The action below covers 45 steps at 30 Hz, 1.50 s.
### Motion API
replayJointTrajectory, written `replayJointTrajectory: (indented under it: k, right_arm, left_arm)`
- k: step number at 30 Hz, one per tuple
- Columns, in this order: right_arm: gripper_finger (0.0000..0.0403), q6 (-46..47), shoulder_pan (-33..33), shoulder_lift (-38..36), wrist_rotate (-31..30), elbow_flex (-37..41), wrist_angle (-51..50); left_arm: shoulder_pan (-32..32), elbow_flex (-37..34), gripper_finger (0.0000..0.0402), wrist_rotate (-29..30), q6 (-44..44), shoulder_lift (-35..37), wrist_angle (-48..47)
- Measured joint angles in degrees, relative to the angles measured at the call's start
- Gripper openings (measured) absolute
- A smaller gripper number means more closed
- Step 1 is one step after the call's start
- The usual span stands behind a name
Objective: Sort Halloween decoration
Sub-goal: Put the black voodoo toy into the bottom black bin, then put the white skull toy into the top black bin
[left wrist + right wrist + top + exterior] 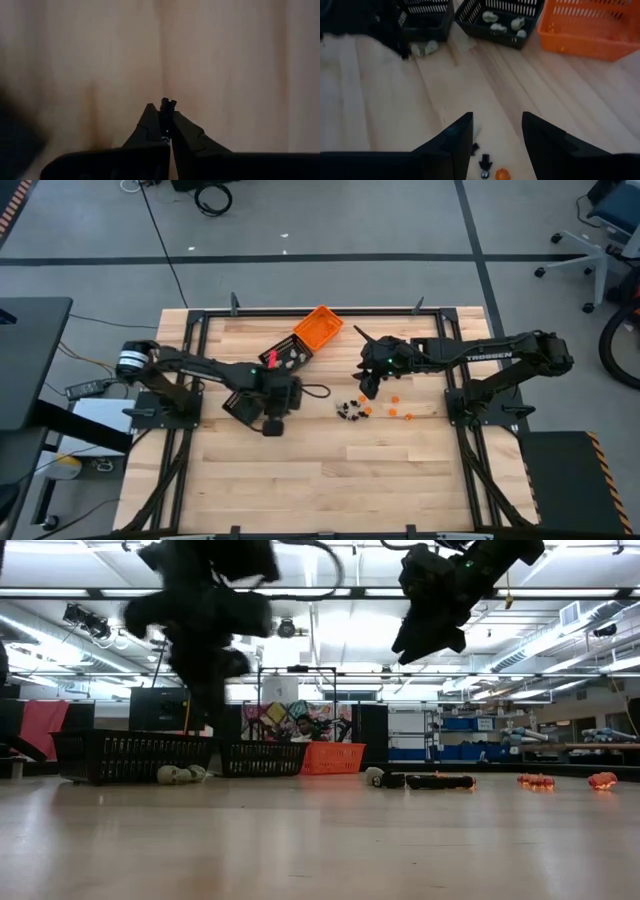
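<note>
- The trinkets [372,410], orange and black, lie scattered on the wooden bench [330,480] near its middle.
- The right gripper [496,131] hangs just above them, fingers partly open and holding nothing; a black piece [484,164] and an orange piece [501,174] lie below it.
- The left gripper [168,103] is low over bare wood, fingers pressed together; whether they pinch anything cannot be told.
- Farther back, a black tray [500,20] holds whitish pieces [495,22], beside an orange tray [592,27].
- A second black tray [422,17] has a whitish piece [425,48] beside it on the bench.
</note>
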<state>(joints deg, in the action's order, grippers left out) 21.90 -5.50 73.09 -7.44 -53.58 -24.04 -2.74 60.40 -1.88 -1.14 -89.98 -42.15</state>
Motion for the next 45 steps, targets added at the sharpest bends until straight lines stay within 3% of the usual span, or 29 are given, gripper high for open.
replayJointTrajectory:
  k: [9, 21, 27, 34, 40, 45]
  right_arm:
    - [0.0173, -2.5, -1.1, 0.0, -2.0, 0.0, 3.6]
    - [0.0173, -1.6, -1.8, 0.0, -1.6, 0.0, 4.4]
    - [0.0173, 0.4, -1.8, 0.0, -1.5, 0.0, 4.5]
    - [0.0173, 0.4, -1.8, 0.0, -1.5, 0.0, 4.5]
    - [0.0173, 0.4, -1.8, 0.0, -0.8, 0.0, 4.5]
    - [0.0173, -0.3, -1.8, 0.0, -0.4, 0.0, 4.3]
  left_arm:
    - [1.2, -0.1, 0.0000, 6.0, -1.5, 5.6, -13.8]
    - [7.6, -9.0, 0.0003, 6.2, 1.6, 5.6, -12.0]
    - [8.6, -9.4, 0.0054, 6.4, 4.4, 5.6, -7.4]
    - [8.9, -9.4, 0.0127, 6.4, 8.1, 5.6, -8.5]
    - [8.9, -9.2, 0.0143, 4.2, 14.6, 7.4, -8.9]
    - [7.5, -8.6, 0.0143, 5.0, 18.4, 12.7, -0.1]
